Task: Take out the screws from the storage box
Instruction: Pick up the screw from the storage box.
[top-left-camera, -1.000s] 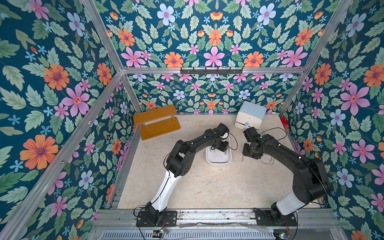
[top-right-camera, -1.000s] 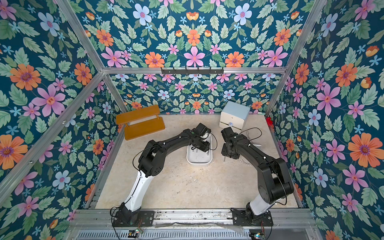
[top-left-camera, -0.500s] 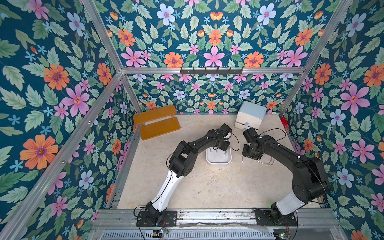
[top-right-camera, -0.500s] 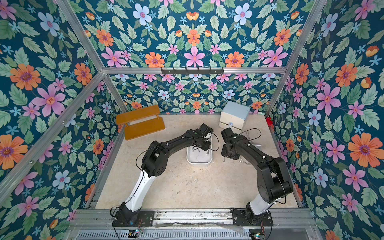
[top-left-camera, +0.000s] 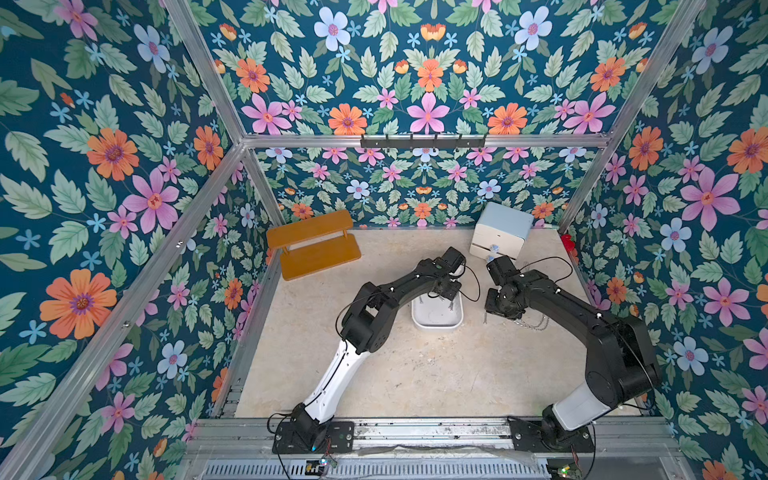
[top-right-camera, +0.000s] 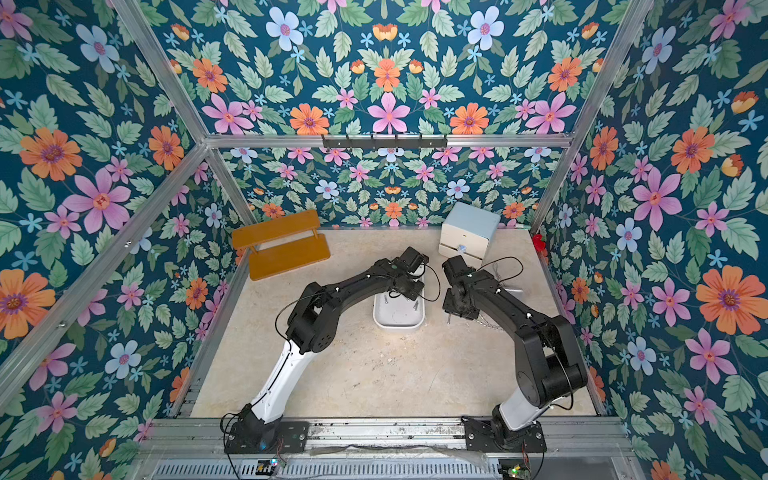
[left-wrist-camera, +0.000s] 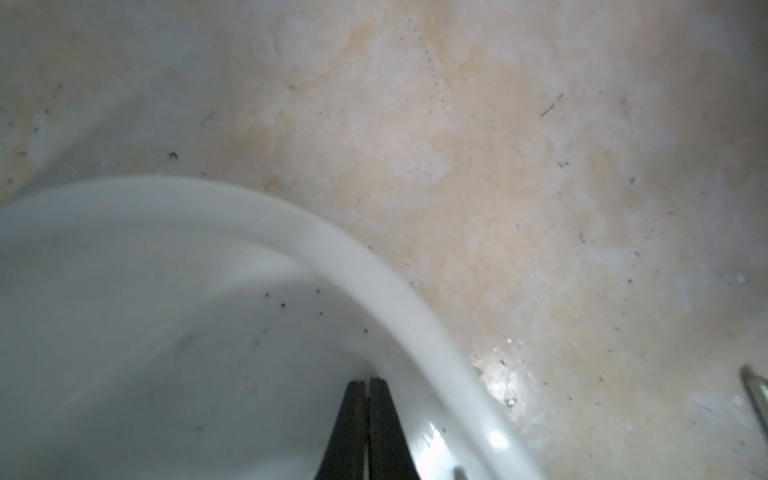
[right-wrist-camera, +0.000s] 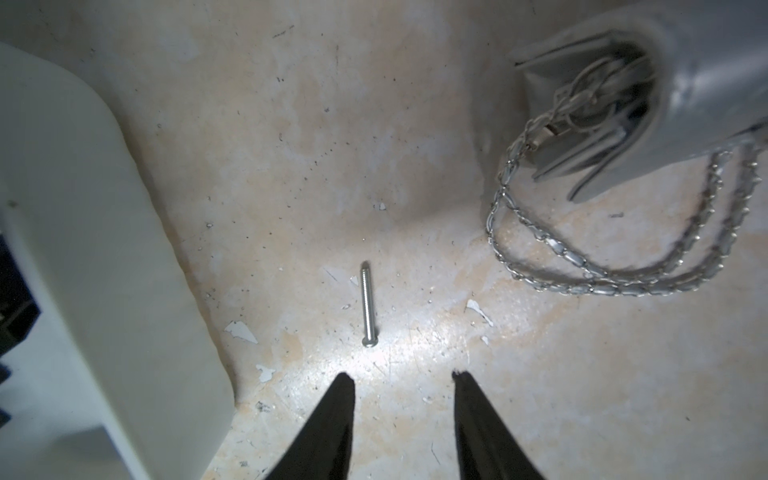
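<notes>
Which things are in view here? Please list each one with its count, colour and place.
screws: three seen, silvery; one on the table right of the box, two in the box
box: one, white; middle of the table
chain: one, silvery; on the table right of the box, hanging from the pouch
pouch: one, grey; by the chain
cabinet: one, white with light-blue top; back right
shelf: one, orange; back left
hook rail: one, black; on the back wall
red thing: one; right edge at the back, too small to tell
table: one, beige
left gripper: black, shut, inside the box
right gripper: black, open, over the table by the loose screw
</notes>
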